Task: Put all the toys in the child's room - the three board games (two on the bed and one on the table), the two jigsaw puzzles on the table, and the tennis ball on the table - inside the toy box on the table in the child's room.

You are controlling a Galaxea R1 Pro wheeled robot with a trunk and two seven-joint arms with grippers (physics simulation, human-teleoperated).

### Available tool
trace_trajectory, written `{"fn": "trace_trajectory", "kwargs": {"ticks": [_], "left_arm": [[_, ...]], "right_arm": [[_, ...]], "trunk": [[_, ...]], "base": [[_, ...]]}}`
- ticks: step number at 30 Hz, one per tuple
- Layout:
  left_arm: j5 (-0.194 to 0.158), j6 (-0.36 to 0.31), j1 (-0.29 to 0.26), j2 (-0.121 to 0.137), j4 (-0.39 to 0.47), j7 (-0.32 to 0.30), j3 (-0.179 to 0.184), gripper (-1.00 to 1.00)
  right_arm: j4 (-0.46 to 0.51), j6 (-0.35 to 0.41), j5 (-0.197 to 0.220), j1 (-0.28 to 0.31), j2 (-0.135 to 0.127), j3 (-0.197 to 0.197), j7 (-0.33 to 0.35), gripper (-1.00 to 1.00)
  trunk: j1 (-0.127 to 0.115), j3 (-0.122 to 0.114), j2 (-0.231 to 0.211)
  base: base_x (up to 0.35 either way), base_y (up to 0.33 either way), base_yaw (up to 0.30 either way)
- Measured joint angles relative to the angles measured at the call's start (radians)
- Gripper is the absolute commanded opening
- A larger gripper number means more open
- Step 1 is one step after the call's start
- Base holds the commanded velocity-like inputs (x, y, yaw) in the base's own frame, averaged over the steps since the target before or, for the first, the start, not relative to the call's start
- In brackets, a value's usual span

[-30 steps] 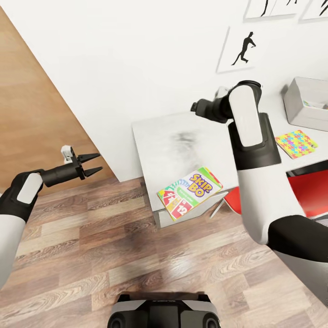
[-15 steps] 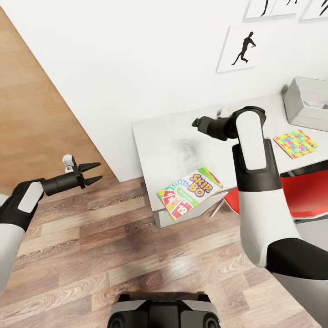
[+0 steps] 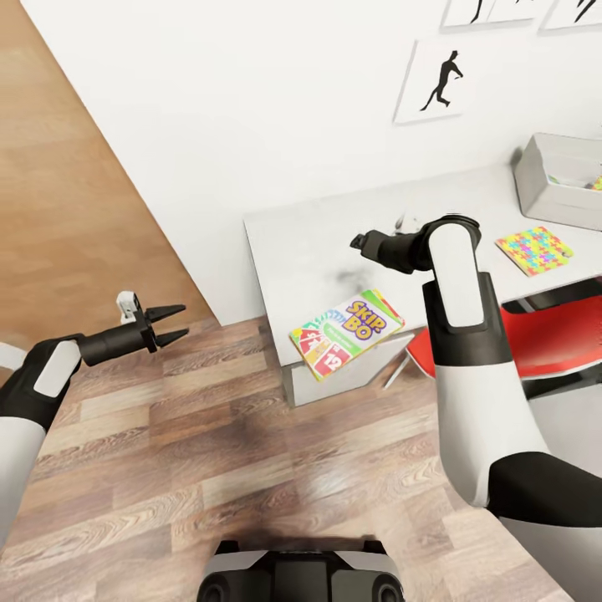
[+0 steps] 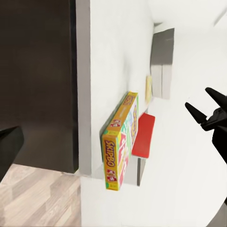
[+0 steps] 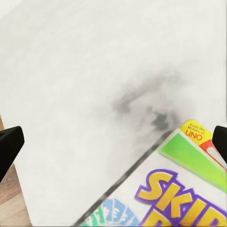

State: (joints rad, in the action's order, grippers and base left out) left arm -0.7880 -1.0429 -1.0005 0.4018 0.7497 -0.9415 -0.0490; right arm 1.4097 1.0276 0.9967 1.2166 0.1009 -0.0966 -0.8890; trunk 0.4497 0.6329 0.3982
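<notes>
The right arm bends at the elbow over the tabletop (image 3: pixel 301 242), its forearm reaching back across the surface. The right tool (image 3: pixel 358 243) hangs above bare tabletop just beyond the Skip-Bo game box (image 3: pixel 346 332); its fingers stand wide apart and hold nothing. The left arm stretches out over the wood floor (image 3: pixel 251 451), with the left tool (image 3: pixel 173 325) wide open and empty. The puzzle square (image 3: pixel 534 249) lies near the grey toy box (image 3: pixel 543 188).

Orange-green Skip-Bo board game (image 3: pixel 346 331) flat at table (image 3: pixel 318 242) front edge, overhanging; multicolour jigsaw puzzle (image 3: pixel 534 249) flat farther along; pale grey toy box (image 3: pixel 552 180) beyond.
</notes>
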Motion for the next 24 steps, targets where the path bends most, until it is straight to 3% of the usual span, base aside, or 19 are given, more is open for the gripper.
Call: {"fn": "trace_trajectory", "kwargs": {"ticks": [11, 24], "left_arm": [[0.002, 0.001, 0.024, 0.001, 0.008, 0.000, -0.001, 1.00], [0.002, 0.006, 0.042, 0.016, 0.008, 0.001, 0.000, 1.00]], "right_arm": [[0.001, 0.000, 0.004, -0.022, 0.007, 0.002, 0.006, 1.00], [0.016, 0.001, 0.005, -0.080, 0.007, 0.002, 0.008, 1.00]], "trunk": [[0.000, 0.000, 0.000], [0.000, -0.004, 0.000]], "base": [[-0.054, 0.000, 0.000], [-0.190, 0.000, -0.063]]}}
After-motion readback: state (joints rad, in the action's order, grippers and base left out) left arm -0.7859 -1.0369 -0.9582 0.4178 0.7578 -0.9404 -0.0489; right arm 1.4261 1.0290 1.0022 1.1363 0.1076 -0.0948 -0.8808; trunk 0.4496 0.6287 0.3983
